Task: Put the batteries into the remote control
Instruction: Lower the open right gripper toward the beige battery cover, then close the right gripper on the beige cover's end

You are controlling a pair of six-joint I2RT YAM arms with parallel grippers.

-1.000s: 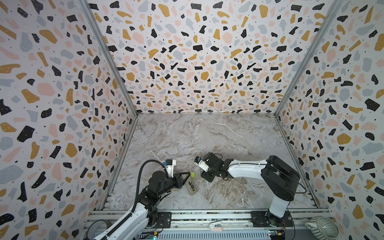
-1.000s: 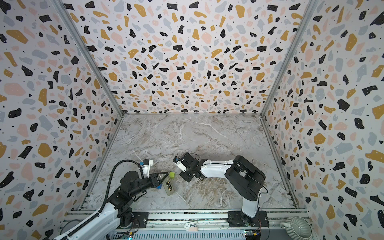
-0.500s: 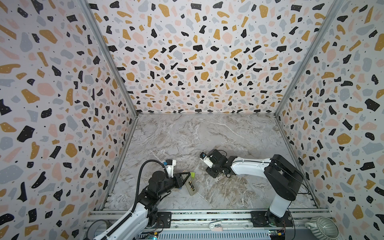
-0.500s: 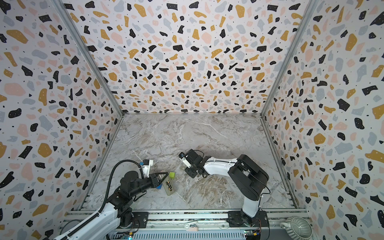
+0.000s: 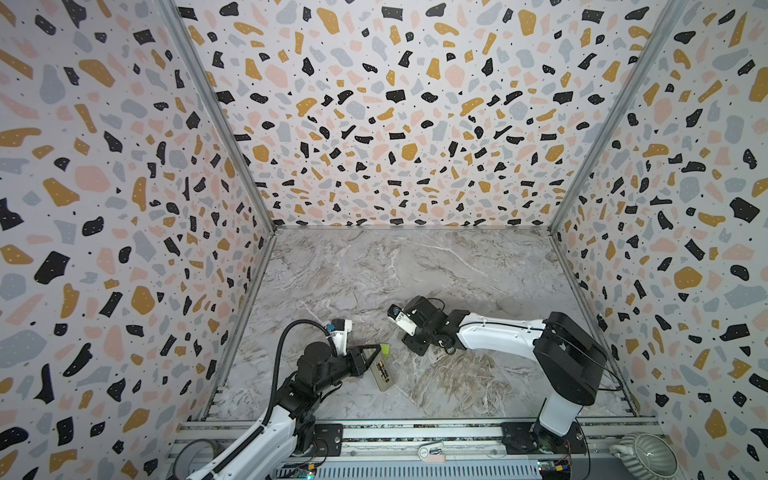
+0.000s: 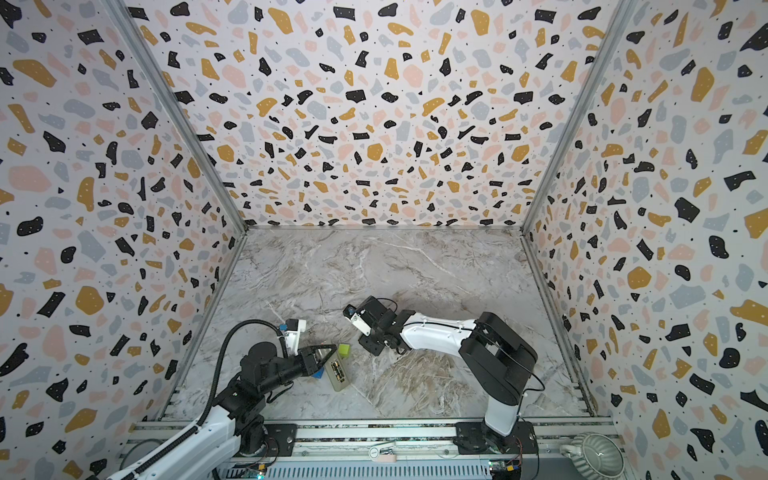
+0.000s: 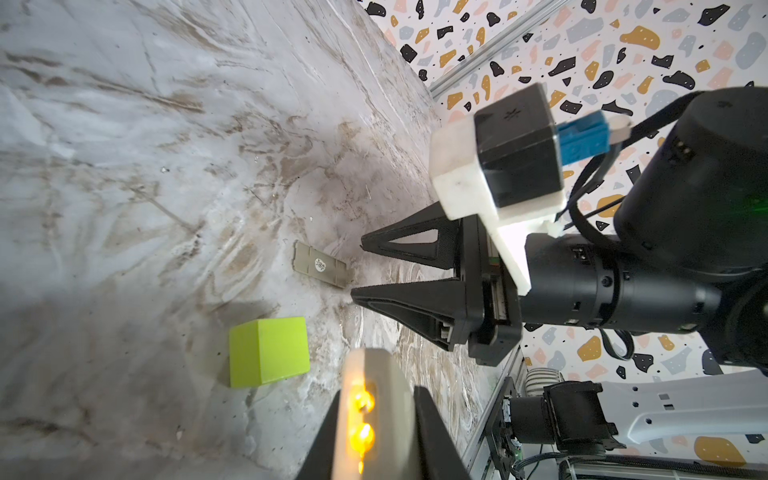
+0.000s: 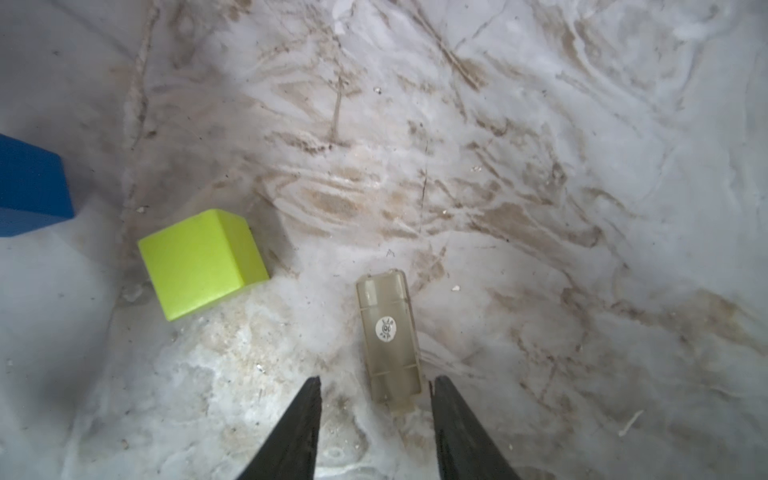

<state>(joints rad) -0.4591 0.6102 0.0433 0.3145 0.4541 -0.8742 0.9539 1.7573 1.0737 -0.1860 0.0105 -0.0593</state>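
Two batteries (image 7: 363,402) glint in the remote control (image 7: 392,380) clamped by the left gripper (image 7: 374,415), while the right gripper (image 8: 376,379), jaws apart at the remote's two o'clock, has shifted over the loose cover (image 8: 388,336), likely next.

Marble tabletop (image 5: 374,266), green cube (image 8: 201,262), grey cover (image 8: 388,336)

The remote control (image 6: 341,384), a slim off-white handset, sits back-up and slanted near the front left of the desk (image 6: 415,270). Its far end is clamped between the jaws of the left gripper (image 6: 328,359). Both batteries (image 6: 336,369), dark with gold glints, sit side by side in its open recess.
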